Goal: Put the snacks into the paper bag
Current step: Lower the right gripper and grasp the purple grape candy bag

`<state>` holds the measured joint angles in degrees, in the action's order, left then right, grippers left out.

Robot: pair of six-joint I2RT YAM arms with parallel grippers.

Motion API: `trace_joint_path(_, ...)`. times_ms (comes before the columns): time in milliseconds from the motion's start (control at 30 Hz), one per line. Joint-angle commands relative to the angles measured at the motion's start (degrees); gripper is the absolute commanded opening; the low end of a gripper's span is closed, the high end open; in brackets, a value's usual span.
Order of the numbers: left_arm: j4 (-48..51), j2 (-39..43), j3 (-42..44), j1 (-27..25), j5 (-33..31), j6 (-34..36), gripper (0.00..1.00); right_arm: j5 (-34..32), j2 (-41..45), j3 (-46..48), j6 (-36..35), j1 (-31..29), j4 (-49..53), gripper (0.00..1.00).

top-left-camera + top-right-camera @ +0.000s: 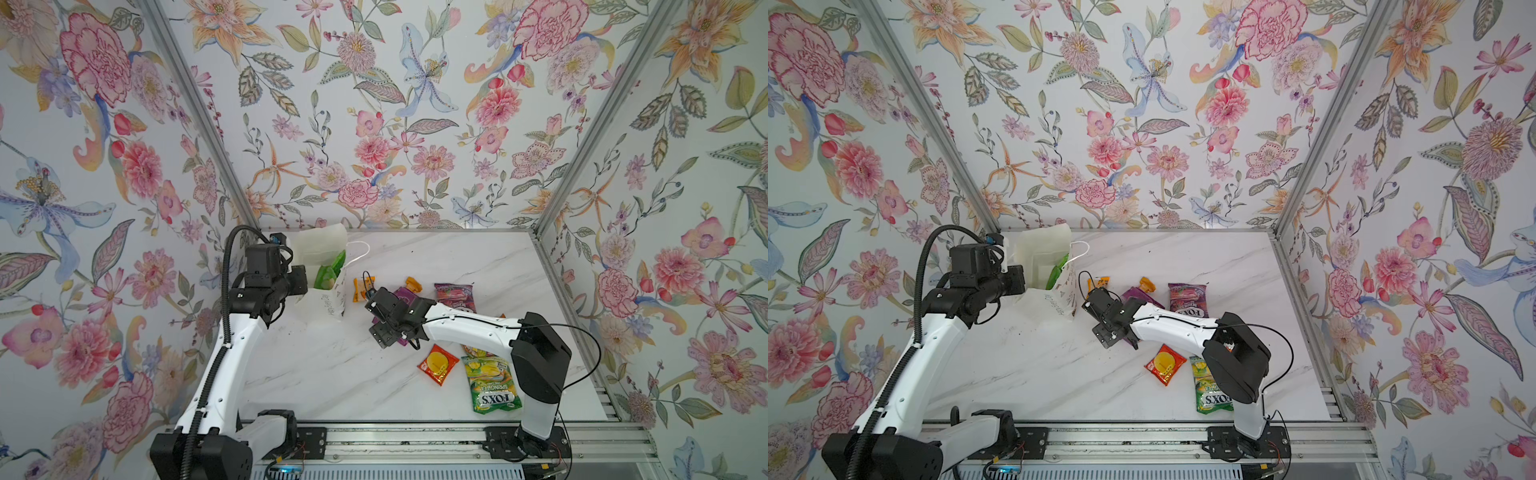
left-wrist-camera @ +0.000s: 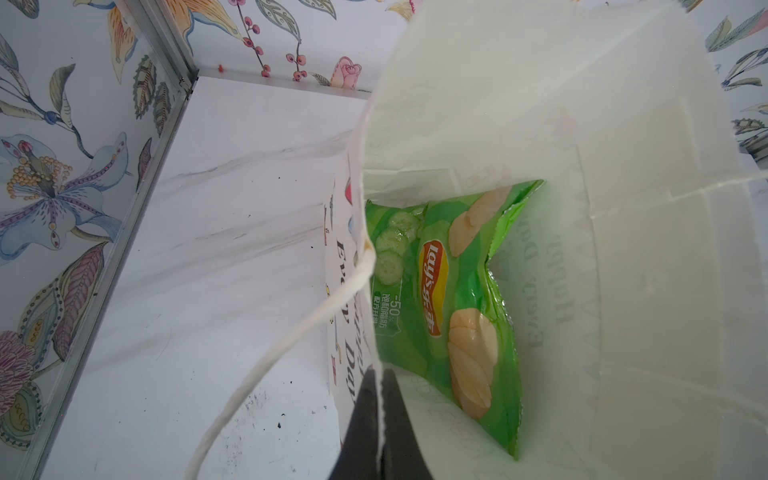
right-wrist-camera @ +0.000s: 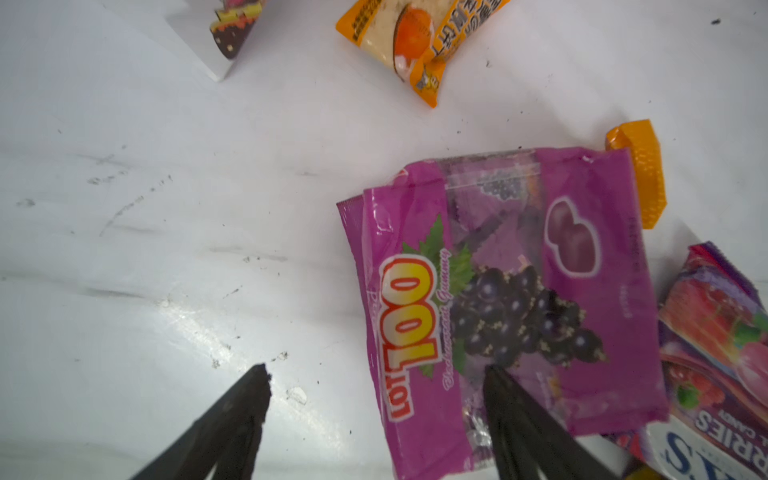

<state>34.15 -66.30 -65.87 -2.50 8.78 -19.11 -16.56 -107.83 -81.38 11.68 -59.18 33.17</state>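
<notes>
1. In both top views, one paper bag [image 1: 322,249] is seen standing open at the back left of the marble table [image 1: 316,374]. One green Lay's bag [image 1: 327,275] is lodged inside it. The left gripper [image 1: 305,284] is set at the bag's near rim, and the right gripper [image 1: 376,322] is held over one purple grape pack [image 1: 405,296].
2. Six packets are counted outside the bag in both top views. Besides the purple one, there is one orange pack [image 1: 1098,284] just beside the bag and a second orange pack [image 1: 1147,284] touching the purple one. There are also one Fox's berry bag [image 1: 1187,300], one red pack [image 1: 1165,363] and one green Fox's bag [image 1: 1208,392]. A sliver of a seventh is shown under the right arm [image 1: 465,328]; its kind cannot be told.
3. In the left wrist view, the left gripper's [image 2: 380,374] two fingers are pressed together, with the bag's printed wall pinched between them. One Lay's bag [image 2: 449,311] is seen inside, and one cord handle [image 2: 291,332] hangs outside.
4. In the right wrist view, the right gripper's [image 3: 376,374] two fingers are spread wide and nothing is held. One finger is over bare table and the other over the purple grape pack [image 3: 519,291]; contact cannot be told.
</notes>
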Motion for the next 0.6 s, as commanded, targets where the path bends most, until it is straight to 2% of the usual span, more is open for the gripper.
trace_joint_path(0, -1.1, 0.9, 1.2, 0.9, -0.4, -0.6, 0.00, -6.5, -6.7, -6.0, -1.7, -1.1, 6.5, 0.81)
trace_joint_path(200, -1.0, 0.9, 0.9, 1.0, -0.2, -0.7, 0.00, -11.9, -12.9, -9.2, -0.5, -1.3, 11.1, 0.77)
trace_joint_path(433, -1.2, 1.1, 1.1, 1.0, 0.0, -1.2, 0.00, -13.7, -17.5, -9.1, 1.4, -1.6, 12.0, 0.68)
trace_joint_path(500, -1.1, 1.0, 1.0, 1.1, 0.1, -1.2, 0.00, -13.3, -17.9, -8.8, 2.0, -1.6, 12.0, 0.63)
trace_joint_path(567, -1.1, 1.0, 1.0, 1.0, 0.2, -1.3, 0.00, -12.9, -18.0, -8.7, 2.3, -1.7, 12.0, 0.52)
